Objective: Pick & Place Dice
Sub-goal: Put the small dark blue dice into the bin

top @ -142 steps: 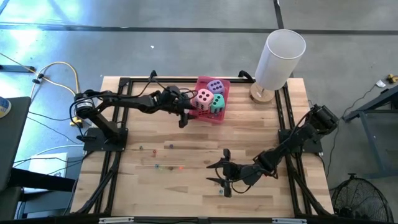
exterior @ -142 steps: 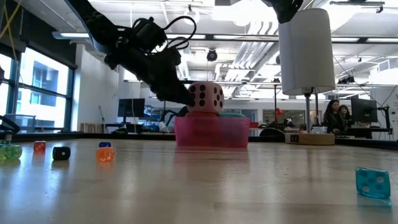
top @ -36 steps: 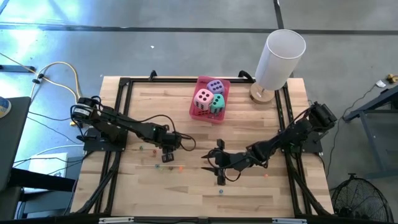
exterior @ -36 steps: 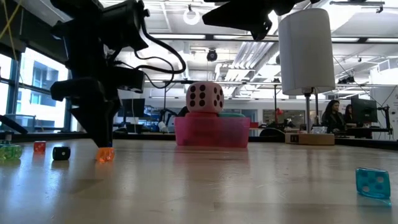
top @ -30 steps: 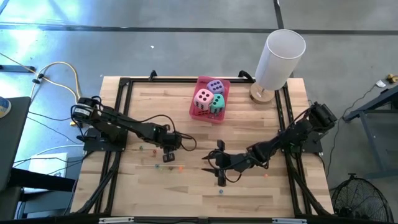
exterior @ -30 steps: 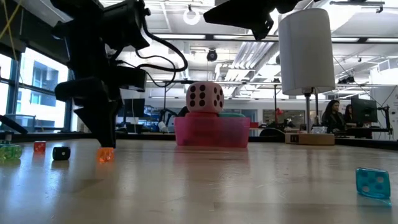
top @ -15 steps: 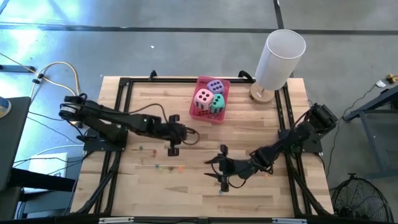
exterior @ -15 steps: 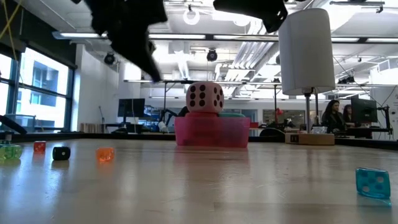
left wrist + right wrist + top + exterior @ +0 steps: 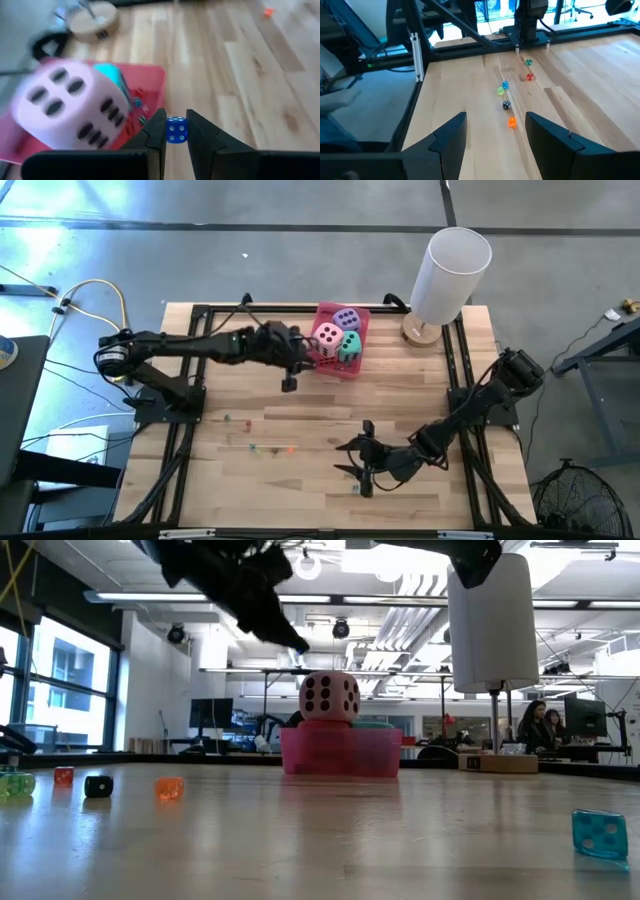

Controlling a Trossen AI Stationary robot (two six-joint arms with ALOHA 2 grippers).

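A pink translucent tray [image 9: 312, 361] at the table's far middle holds three large dice: pink [image 9: 327, 335], teal [image 9: 351, 346] and purple [image 9: 347, 318]. In the low view the pink die [image 9: 330, 697] rises above the tray's wall [image 9: 340, 755]. My left gripper [image 9: 290, 380] hovers just left of the tray, shut on a small blue die [image 9: 175, 131] with white pips. My right gripper [image 9: 360, 466] hangs open over the near middle of the table, with nothing between its fingers [image 9: 452, 132]. My left gripper pinches the small blue die by two opposite faces [image 9: 169, 132] between its two fingers. The fingers slant down toward the tray. The die is lifted clear of the table, beside the tray's near-left edge, with a pip face turned back toward the wrist.
Several small coloured dice lie in a row at the near left [image 9: 252, 447], among them an orange one [image 9: 168, 787] and a black one [image 9: 98, 785]. A small teal die [image 9: 600, 833] lies at the near middle, by my right gripper. A white cylinder lamp [image 9: 450, 275] stands at the far right.
My left gripper has risen from the row of small dice and swung toward the far edge, up to the tray's left side, tipping from pointing down to a slant. It carries the small blue die with it. My right gripper has drifted a little toward the near edge.
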